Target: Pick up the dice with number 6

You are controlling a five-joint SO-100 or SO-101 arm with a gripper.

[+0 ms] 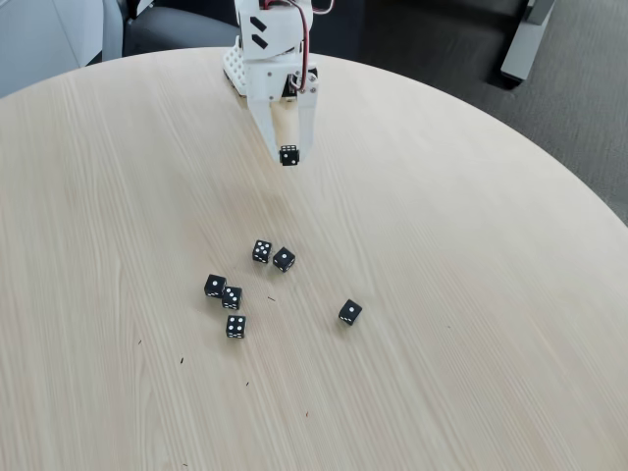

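In the fixed view the white claw [288,157] is pinching the dice with number 6 [288,154] between its fingertips, holding it clear above the desk [471,294], probably so it is not disturbing the six dice [260,251] lying toward six o'clock.

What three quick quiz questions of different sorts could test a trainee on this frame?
1. True or false: the gripper holds a black die above the table.
2. How many dice lie on the table?
3. Which die lies farthest right in the fixed view: A) the lone die, B) the lowest die of the left cluster?

Key: 1 true. 2 six. 3 A.
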